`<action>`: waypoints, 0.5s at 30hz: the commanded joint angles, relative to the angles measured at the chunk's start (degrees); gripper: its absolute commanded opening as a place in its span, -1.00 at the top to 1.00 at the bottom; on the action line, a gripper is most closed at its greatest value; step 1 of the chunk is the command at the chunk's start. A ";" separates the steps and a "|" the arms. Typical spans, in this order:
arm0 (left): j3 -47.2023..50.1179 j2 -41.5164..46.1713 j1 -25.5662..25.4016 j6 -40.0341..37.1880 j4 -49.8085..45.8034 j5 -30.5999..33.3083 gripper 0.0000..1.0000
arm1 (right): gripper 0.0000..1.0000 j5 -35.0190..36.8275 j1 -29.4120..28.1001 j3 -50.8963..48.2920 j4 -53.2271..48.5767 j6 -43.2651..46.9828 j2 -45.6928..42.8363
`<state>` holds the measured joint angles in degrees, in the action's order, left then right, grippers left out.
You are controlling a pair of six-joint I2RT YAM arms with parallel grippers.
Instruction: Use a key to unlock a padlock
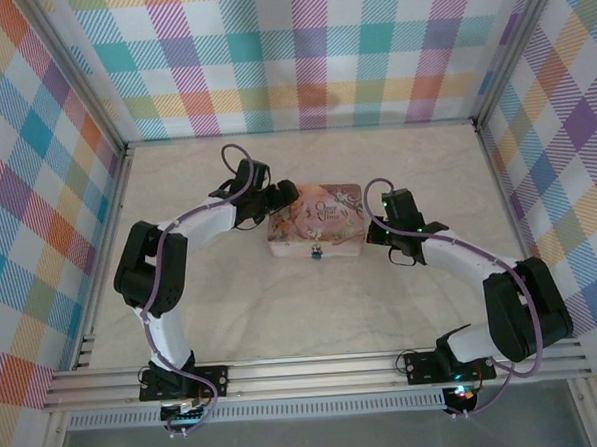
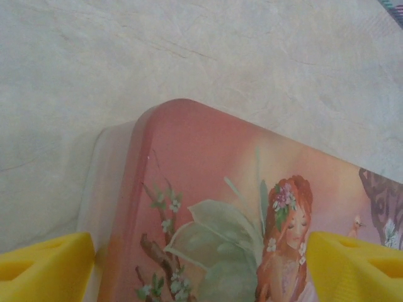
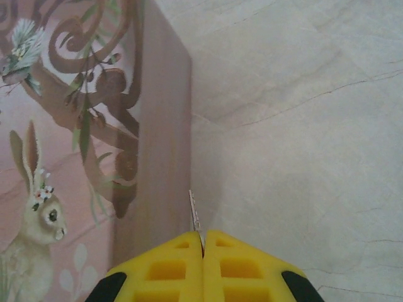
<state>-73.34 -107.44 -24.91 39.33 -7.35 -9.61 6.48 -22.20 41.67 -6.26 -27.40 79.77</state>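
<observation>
In the top view I see the pink floral tin in the middle of the frame, on the pale table. The padlock is a tiny blue thing at the lower edge of the tin, about at the middle of that edge. I cannot tell from here whether its shackle is closed.

The left gripper is at the upper left corner of the tin. In the left wrist view its jaws are wide open: one yellow finger is at the lower left and the other at the lower right, with the corner of the tin lid between them. They have hold of nothing, and I cannot tell if they touch the tin.

The right gripper is just beside the right end of the tin. In the right wrist view this gripper is at the lower middle, its jaws pressed together on the key. The thin silvery blade sticks up out of them, close beside the brown side wall of the tin.
</observation>
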 commanded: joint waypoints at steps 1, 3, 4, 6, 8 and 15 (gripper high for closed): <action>-3.69 -1.81 0.47 -0.93 0.85 -3.69 -0.73 | 1.00 -1.76 -0.80 0.70 1.25 -1.07 0.55; -5.03 -2.81 0.47 -1.04 0.85 -4.27 -0.73 | 1.00 -2.29 -1.37 0.68 0.90 -1.37 0.65; -5.78 -3.33 0.47 -1.04 0.59 -4.53 -0.73 | 1.00 -2.28 -1.89 0.71 0.59 -1.43 0.57; -6.56 -3.59 0.56 -1.03 0.23 -4.47 -0.74 | 1.00 -1.45 -2.84 0.74 -0.56 -1.83 0.19; -6.04 -2.60 0.65 -1.02 0.24 -3.65 -0.78 | 1.00 -0.61 -2.94 0.41 -1.90 -2.43 -0.97; 4.28 9.86 1.61 -2.83 1.10 -0.66 -1.00 | 1.00 5.23 -2.30 3.03 -11.68 0.63 -7.57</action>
<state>-71.72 -104.79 -24.34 38.41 -7.01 -11.29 8.78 -24.73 41.85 -12.58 -28.25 74.67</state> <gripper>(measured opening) 0.998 0.051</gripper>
